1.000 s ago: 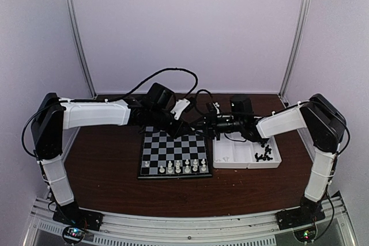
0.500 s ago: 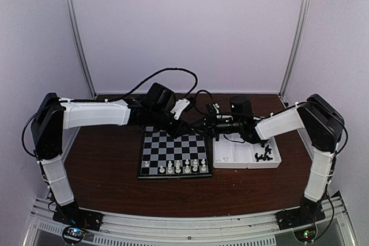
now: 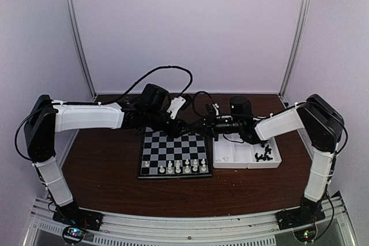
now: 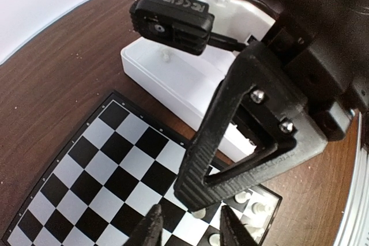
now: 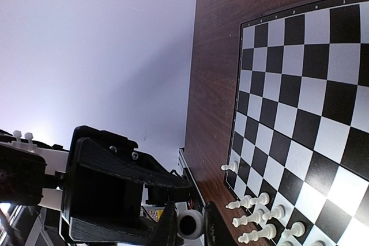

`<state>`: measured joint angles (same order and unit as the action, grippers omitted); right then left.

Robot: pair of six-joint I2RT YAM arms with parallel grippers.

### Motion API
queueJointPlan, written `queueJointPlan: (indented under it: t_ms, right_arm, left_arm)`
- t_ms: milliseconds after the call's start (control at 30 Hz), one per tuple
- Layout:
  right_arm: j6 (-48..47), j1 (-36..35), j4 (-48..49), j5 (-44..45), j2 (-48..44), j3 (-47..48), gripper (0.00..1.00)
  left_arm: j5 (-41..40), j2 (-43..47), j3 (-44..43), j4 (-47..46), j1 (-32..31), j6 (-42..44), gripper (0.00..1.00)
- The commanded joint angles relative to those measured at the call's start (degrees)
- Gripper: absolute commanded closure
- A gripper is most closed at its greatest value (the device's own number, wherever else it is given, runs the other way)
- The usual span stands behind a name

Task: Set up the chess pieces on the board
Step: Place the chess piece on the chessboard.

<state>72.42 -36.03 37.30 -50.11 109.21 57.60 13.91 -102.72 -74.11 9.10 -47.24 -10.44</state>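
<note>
- Top external view: the board (image 3: 167, 148) was seen lying flat on the worktop (image 3: 104, 165), with a white tray (image 3: 245, 165) just beside its right edge.
- A group of white pieces (image 3: 179, 166) was found standing on the two rows nearest the arm bases. These rows were only partly filled, and an exact count could not be made out.
- The rest of the board was seen bare, and no black figure was found on it.
- The black pieces (image 3: 263, 154) were seen heaped in the tray's right compartment, none of them yet placed.
- The right claw (image 5: 189, 227) was closed on a small white piece (image 5: 190, 222), which was held between the fingers above the far right part of the board.
- The left claw (image 4: 187, 229) was held a little way open with nothing seen between its fingers, close to the right claw over the board.
- The task was judged to be in its early part. Some of the white side had been set, the held piece was yet to be put down, and the whole black side — every figure in the tray — remained to be placed.
</note>
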Motion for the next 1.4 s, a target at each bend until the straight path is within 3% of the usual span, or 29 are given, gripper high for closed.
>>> queueJointPlan:
  t_ms: [0,67,167,400,667,900,1167,1367]
  right_arm:
    - [0.8,-0.1,2.1,1.0,0.2,-0.8,0.87]
    - [2.1,0.0,3.7,1.1,0.2,-1.0,0.86]
    - [4.4,0.0,6.7,1.4,-0.2,-1.4,0.86]
    - [6.5,-0.1,8.3,2.0,-3.1,-1.9,0.87]
    - [16.7,-0.7,21.8,4.1,-3.5,-4.5,0.87]
    - [18.4,-1.2,24.6,5.2,-3.8,-4.8,0.88]
    - [18.0,-1.7,23.9,5.0,-3.9,-4.2,0.88]
    - [17.8,-1.9,23.9,5.1,-3.8,-4.3,0.88]
  left_arm:
    - [-0.5,3.3,3.2,-7.0,-0.1,-0.5,0.60]
    - [-0.8,4.1,5.0,-8.6,-0.1,-0.7,0.53]
    - [-1.2,5.1,7.0,-11.3,-0.1,-1.4,0.51]
    - [1.3,6.4,10.6,-18.4,-0.1,-3.5,0.57]
    - [4.3,8.8,15.3,-29.1,-0.1,-2.3,0.59]
    - [3.8,8.5,14.6,-29.2,-0.1,-1.6,0.60]
    - [4.2,8.0,13.6,-29.4,-0.1,-1.8,0.72]
    - [4.5,8.0,13.3,-29.0,-0.1,-1.5,0.87]
